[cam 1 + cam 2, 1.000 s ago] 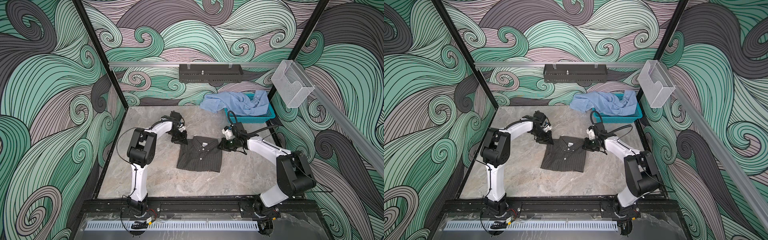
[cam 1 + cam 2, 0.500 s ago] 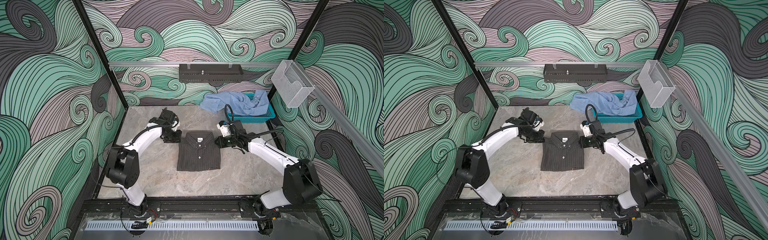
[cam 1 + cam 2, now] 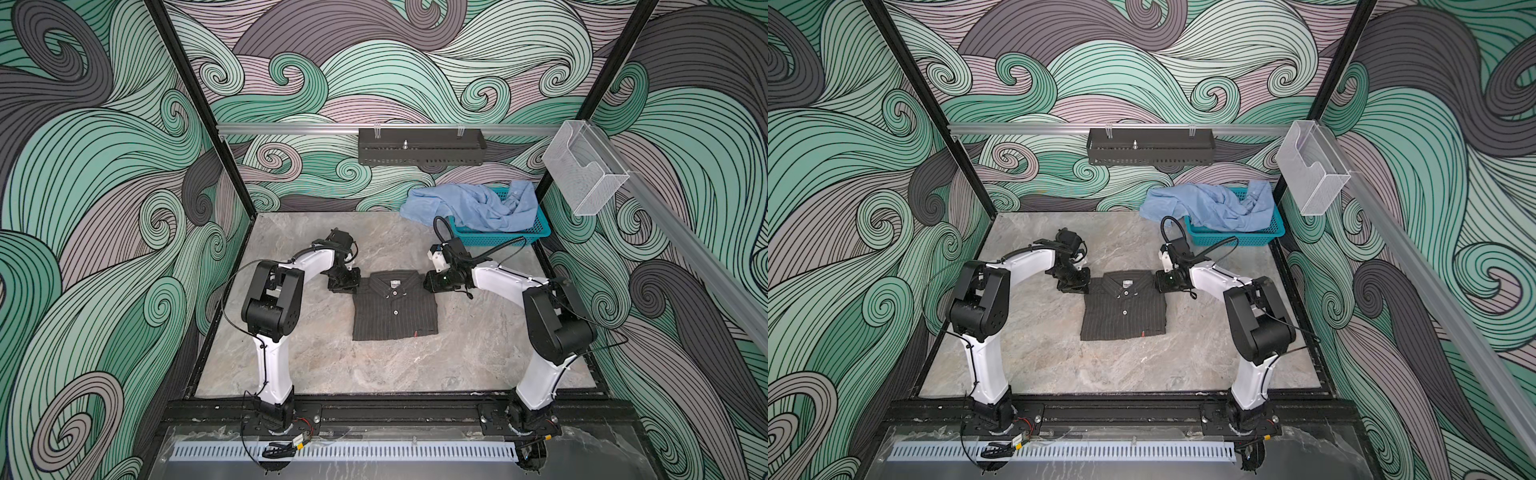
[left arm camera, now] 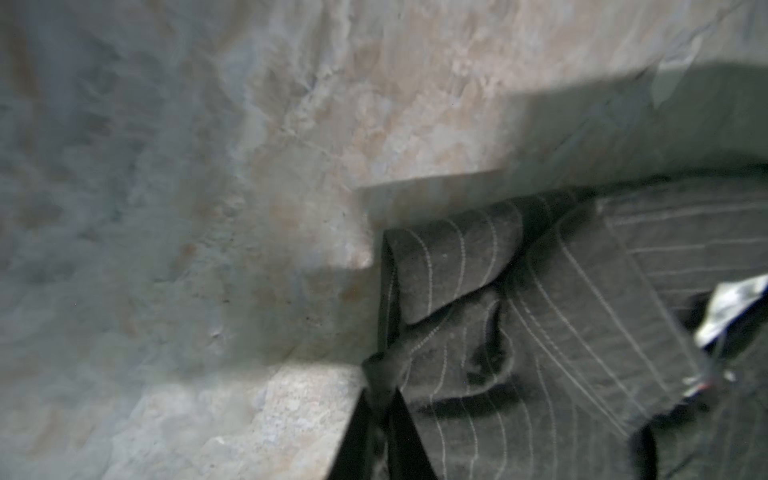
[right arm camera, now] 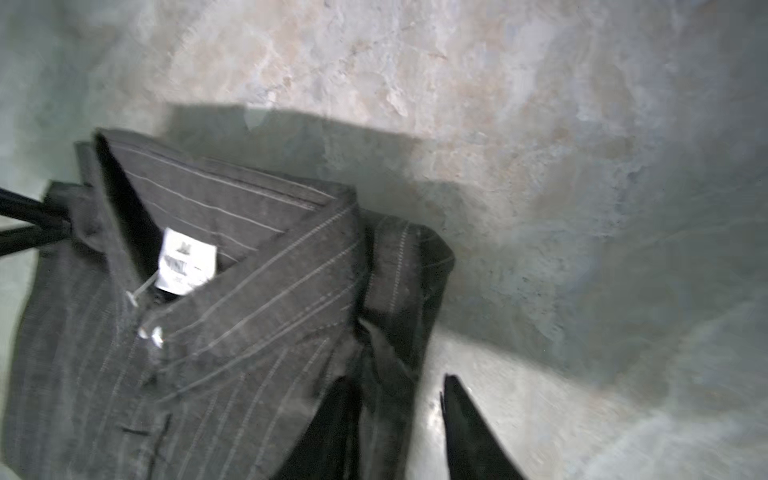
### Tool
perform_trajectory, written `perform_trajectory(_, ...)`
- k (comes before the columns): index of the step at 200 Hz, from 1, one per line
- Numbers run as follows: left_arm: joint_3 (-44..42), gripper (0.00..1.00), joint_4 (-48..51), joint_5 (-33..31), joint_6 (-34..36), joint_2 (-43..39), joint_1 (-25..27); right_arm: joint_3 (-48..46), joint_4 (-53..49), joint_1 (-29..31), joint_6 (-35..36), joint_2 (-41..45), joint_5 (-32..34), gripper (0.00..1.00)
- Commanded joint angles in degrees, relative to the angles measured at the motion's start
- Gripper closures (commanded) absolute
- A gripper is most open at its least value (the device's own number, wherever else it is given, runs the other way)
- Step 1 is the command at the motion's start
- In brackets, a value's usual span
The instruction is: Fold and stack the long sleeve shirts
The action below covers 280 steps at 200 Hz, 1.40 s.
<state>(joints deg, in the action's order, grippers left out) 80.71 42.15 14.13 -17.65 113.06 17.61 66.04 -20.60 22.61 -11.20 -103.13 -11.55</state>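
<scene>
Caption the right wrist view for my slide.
Folded charcoal pinstriped shirt, collar label visible, on marbled tabletop; right gripper, jaws apart, astride its edge.

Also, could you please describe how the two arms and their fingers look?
Left arm and right arm match: white rounded links between bulky black joint housings, with black cables looping alongside. The fingers are black, slim and pointed.
</scene>
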Motion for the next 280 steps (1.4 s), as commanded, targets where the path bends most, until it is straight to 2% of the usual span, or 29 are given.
perform_trajectory(1,3.24,0.57,3.06,-1.99,0.20,-7.91,-0.41,1.13,-5.61,-0.11,-1.78,5.25,3.06,0.32)
perform_trajectory(13,2.91,0.51,4.47,-0.95,0.37,-11.92,0.00,-0.27,-6.98,0.13,-3.11,9.29,3.20,0.27)
perform_trajectory(30,1.27,0.47,4.77,-1.35,-0.39,-16.91,3.40,-2.38,-8.65,1.12,-5.04,14.39,1.79,0.28)
perform_trajectory(46,-1.25,0.47,2.70,-1.36,-4.20,-18.40,8.29,-4.34,-9.85,2.96,-7.02,17.25,-0.38,0.37)
perform_trajectory(60,-3.42,0.47,-0.12,0.25,-10.06,-16.45,12.30,-5.90,-9.14,4.62,-9.37,17.96,-3.90,0.47)
perform_trajectory(77,-5.68,0.48,-4.55,3.22,-15.91,-11.87,15.56,-8.06,-6.22,5.57,-13.05,16.44,-8.63,0.61)
perform_trajectory(93,-8.27,0.48,-9.26,4.32,-19.30,-8.39,17.08,-9.74,-3.92,5.52,-15.37,13.10,-10.78,0.70)
perform_trajectory(108,-9.81,0.48,-10.41,4.69,-20.36,-5.58,16.94,-10.38,-3.20,4.79,-16.83,8.76,-12.79,0.74)
perform_trajectory(140,-10.67,0.45,-5.21,1.12,-17.78,-2.15,15.01,-9.73,-1.38,4.45,-19.14,0.80,-14.55,0.78)
perform_trajectory(167,-10.22,0.41,-1.07,-3.60,-13.29,-0.62,10.49,-5.04,-0.66,6.39,-19.80,-5.82,-14.77,0.79)
perform_trajectory(191,-6.68,0.40,3.08,-7.17,-9.08,1.40,4.49,2.46,-0.32,8.67,-20.69,-12.38,-14.38,0.79)
perform_trajectory(223,0.74,0.39,8.20,-11.84,-4.22,1.74,-2.82,16.72,1.33,11.36,-21.81,-21.00,-15.08,0.76)
perform_trajectory(244,4.63,0.37,10.04,-13.60,-2.42,-0.85,-4.41,22.02,3.19,12.83,-22.66,-20.82,-13.74,0.63)
perform_trajectory(253,5.99,0.35,11.30,-13.67,-1.91,-2.27,-3.99,23.19,3.08,13.03,-22.49,-19.12,-12.52,0.51)
perform_trajectory(260,6.76,0.29,12.24,-13.78,-1.83,-3.51,-3.53,22.98,3.22,13.02,-22.31,-17.21,-11.23,0.42)
perform_trajectory(271,7.10,0.14,12.99,-13.66,-2.37,-5.29,-2.37,21.61,3.34,12.95,-21.73,-13.39,-8.90,0.37)
perform_trajectory(276,6.82,0.03,12.96,-13.43,-2.95,-5.94,-1.78,20.69,3.06,12.90,-21.24,-11.59,-7.86,0.35)
perform_trajectory(280,6.52,0.02,12.75,-13.16,-3.52,-6.42,-1.27,19.89,2.87,12.74,-20.99,-10.16,-7.07,0.34)
